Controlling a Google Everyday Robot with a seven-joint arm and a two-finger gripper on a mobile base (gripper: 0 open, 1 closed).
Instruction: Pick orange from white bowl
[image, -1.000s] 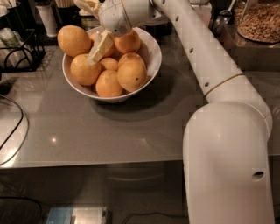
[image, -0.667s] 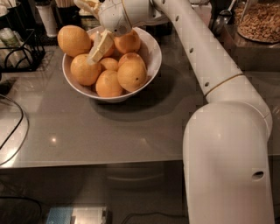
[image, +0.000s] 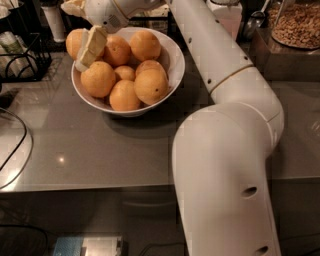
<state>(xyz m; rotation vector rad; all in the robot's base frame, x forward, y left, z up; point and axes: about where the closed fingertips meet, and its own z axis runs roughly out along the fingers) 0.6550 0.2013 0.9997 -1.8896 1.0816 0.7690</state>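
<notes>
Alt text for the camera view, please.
The claw of a white robot arm hangs over the back-left rim of a white bowl heaped with oranges, close by the largest orange. The bowl sits on a grey counter.

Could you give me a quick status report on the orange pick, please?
Gripper open at the white bowl's far-left edge. Orange in bowl, not lifted, one finger crossing in front of it. Smaller oranges packed alongside.

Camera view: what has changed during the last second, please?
The gripper shifted toward the picture's left and now partly covers the orange at the back-left rim of the white bowl. Nothing was lifted; the bowl and other oranges stayed put.
</notes>
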